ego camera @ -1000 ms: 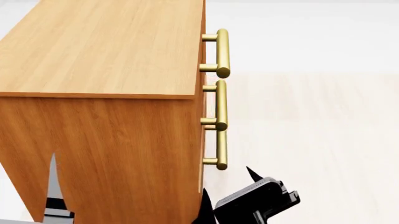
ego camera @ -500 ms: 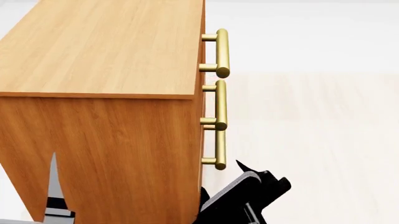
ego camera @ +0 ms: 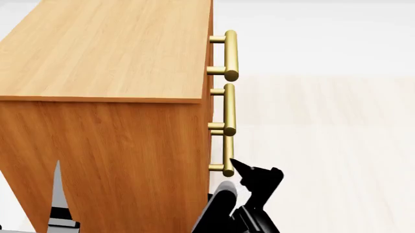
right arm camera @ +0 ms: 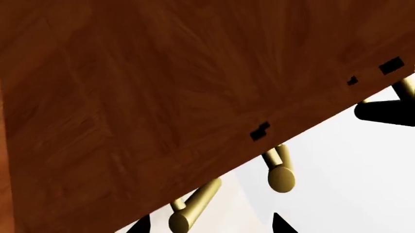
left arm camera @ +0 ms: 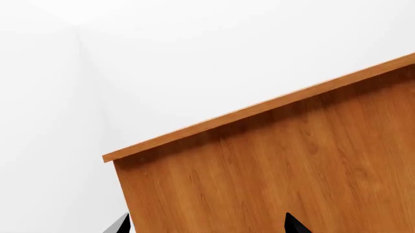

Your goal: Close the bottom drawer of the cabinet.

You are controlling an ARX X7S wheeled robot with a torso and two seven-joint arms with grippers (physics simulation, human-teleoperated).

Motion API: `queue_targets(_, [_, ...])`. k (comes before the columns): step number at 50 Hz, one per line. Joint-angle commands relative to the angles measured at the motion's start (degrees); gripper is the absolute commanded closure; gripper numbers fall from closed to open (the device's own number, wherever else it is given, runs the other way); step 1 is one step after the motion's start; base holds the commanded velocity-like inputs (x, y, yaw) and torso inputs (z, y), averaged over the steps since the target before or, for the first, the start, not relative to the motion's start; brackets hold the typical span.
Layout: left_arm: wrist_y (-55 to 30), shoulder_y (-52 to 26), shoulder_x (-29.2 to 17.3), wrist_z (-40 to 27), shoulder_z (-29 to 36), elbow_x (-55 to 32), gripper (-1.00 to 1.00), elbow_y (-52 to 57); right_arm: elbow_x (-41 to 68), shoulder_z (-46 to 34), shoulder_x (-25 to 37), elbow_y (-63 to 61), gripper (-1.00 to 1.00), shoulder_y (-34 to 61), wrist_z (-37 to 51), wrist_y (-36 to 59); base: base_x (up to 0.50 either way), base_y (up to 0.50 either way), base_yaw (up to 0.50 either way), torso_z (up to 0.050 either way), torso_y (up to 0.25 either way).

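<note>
The cabinet (ego camera: pixel 110 145) fills the left of the head view, with three brass handles down its right edge. The bottom drawer (ego camera: pixel 211 154) shows only edge-on, and its handle (ego camera: pixel 228 154) is the lowest. My right gripper (ego camera: pixel 254 172) is open and empty, with one fingertip just right of that handle's lower end. In the right wrist view the handle's end (right arm camera: pixel 189 216) lies between the open right gripper's (right arm camera: pixel 209 225) fingertips, below the dark cabinet face (right arm camera: pixel 129 97). My left gripper (left arm camera: pixel 207 228) is open, facing the cabinet's side (left arm camera: pixel 279 170). One of its fingers (ego camera: pixel 57 194) shows in the head view.
Pale floor (ego camera: pixel 324 145) stretches to the right of the cabinet, with a white wall (ego camera: pixel 311 34) behind. The two upper handles (ego camera: pixel 231 53) stand out from the drawer fronts above the lowest one. A white wall corner (left arm camera: pixel 77 73) lies past the cabinet's edge.
My right gripper has swung left and up, from below and right of the lowest handle to right beside its lower end. The cabinet and my left gripper have not visibly moved.
</note>
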Motion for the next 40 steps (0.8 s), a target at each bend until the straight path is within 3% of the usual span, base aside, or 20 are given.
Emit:
queue_targets(1, [0.07, -0.01, -0.02, -0.28, 0.13, -0.17, -1.0, -0.03, 1.07, -5.58, -2.38, -2.24, -1.0, 0.92, -2.72, -0.74, 0.01, 0.01, 0.01, 0.0, 0.0])
queue_targets(11, [0.14, 0.06, -0.17, -0.51, 0.38, -0.13, -1.0, -0.09, 1.91, -3.19, -3.26, 1.59, -1.0, 0.5, 2.72, -1.95, 0.01, 0.01, 0.01, 0.0, 0.0])
queue_targets(19, [0.86, 0.37, -0.36, -0.99, 0.08, -0.25, -1.0, -0.91, 23.03, 15.24, -8.03, 5.42, -1.0, -4.39, 13.36, -11.0, 0.0, 0.0, 0.01, 0.0, 0.0])
queue_targets(28, [-0.07, 0.59, -0.24, -1.22, 0.41, -0.11, -1.0, 0.37, 30.51, 22.98, -7.04, -4.66, -1.0, -10.85, 16.69, -11.64, 0.0, 0.0, 0.0, 0.0, 0.0])
queue_targets(35, [-1.54, 0.55, 0.11, -1.29, 0.5, -0.19, -1.0, 2.92, 30.59, 26.12, -5.04, -19.99, -1.0, -18.84, 19.96, -12.19, 0.0, 0.0, 0.0, 0.0, 0.0])
queue_targets(40, [-3.87, 0.16, 0.49, -1.44, 0.55, 0.22, -1.0, 6.46, 30.65, 26.65, -3.89, -35.67, -1.0, -21.19, 21.64, -5.15, 0.0, 0.0, 0.0, 0.0, 0.0])
